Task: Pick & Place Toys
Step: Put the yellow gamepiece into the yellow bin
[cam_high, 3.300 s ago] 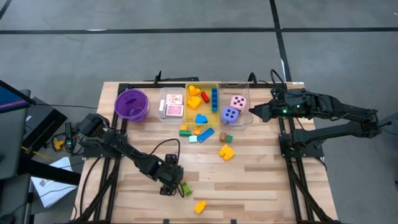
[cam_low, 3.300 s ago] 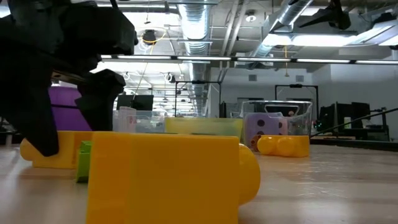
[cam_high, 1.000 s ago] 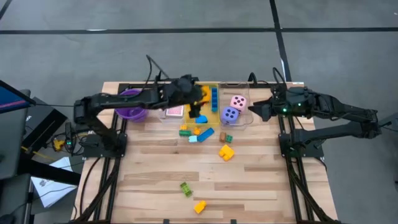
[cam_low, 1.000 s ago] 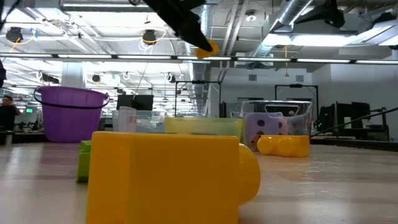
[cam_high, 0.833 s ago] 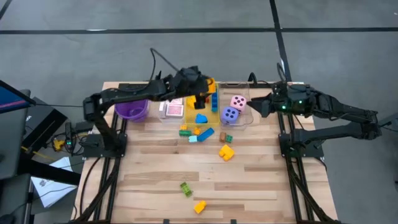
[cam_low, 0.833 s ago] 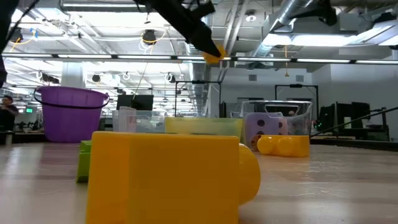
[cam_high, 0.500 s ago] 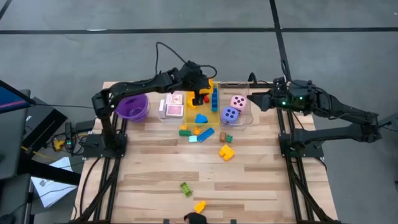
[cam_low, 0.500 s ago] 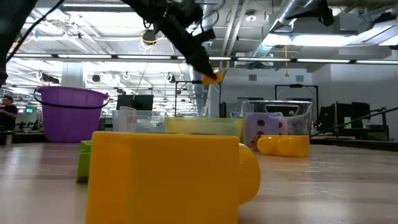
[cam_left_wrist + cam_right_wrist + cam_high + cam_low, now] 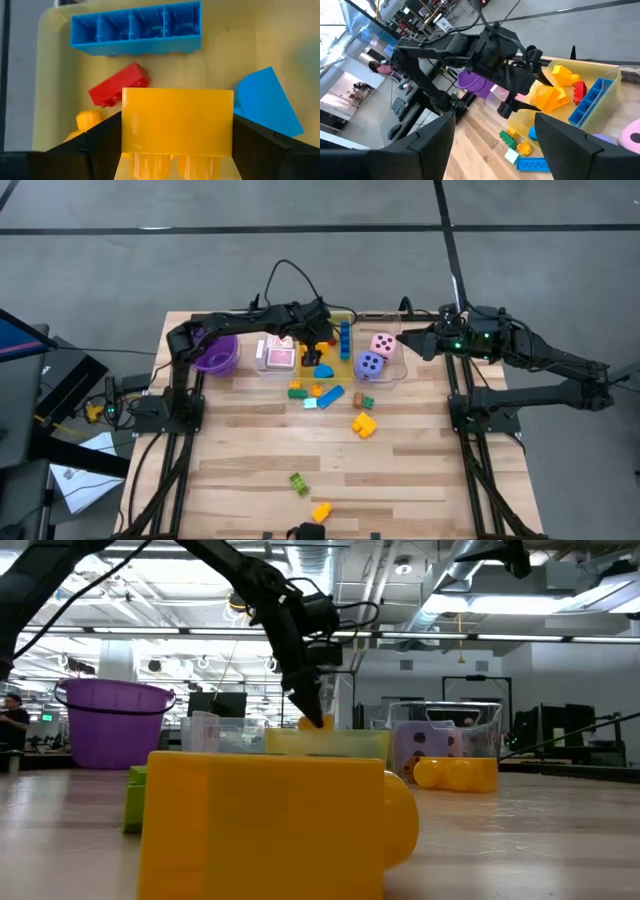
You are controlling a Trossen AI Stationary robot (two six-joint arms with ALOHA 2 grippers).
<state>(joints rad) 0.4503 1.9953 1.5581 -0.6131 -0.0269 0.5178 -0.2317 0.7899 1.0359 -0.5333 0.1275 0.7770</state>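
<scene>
My left gripper (image 9: 322, 347) is over the yellow bin (image 9: 303, 372) at the table's far middle, shut on a yellow block (image 9: 177, 125). In the low view the block (image 9: 318, 723) hangs just above the bin's rim. On the bin's floor (image 9: 225, 45) lie a long blue block (image 9: 135, 27), a red block (image 9: 119, 91) and a blue wedge (image 9: 265, 100). My right gripper (image 9: 410, 343) hovers open beside the clear bin holding the pink die (image 9: 383, 343) and purple die (image 9: 370, 365). Its wrist view shows nothing between its fingers (image 9: 495, 150). My left gripper pinches the yellow block by its two opposite end faces (image 9: 125, 130), one finger (image 9: 95, 147) on each side. The fingers slant steeply down from the table's left. The block is lifted clear above the blocks in the bin, its studs (image 9: 150, 167) toward the wrist.
A purple bowl (image 9: 212, 352) and a clear bin with playing cards (image 9: 278, 352) stand left of the yellow bin. Loose blocks lie in front of the bins (image 9: 315, 393), at mid-table (image 9: 364, 423) and near the front edge (image 9: 299, 483), (image 9: 321, 511).
My left gripper has gone up and toward the table's far side, from low near the table's front left to just over the yellow bin. It points steeply down, carrying the yellow block with it.
</scene>
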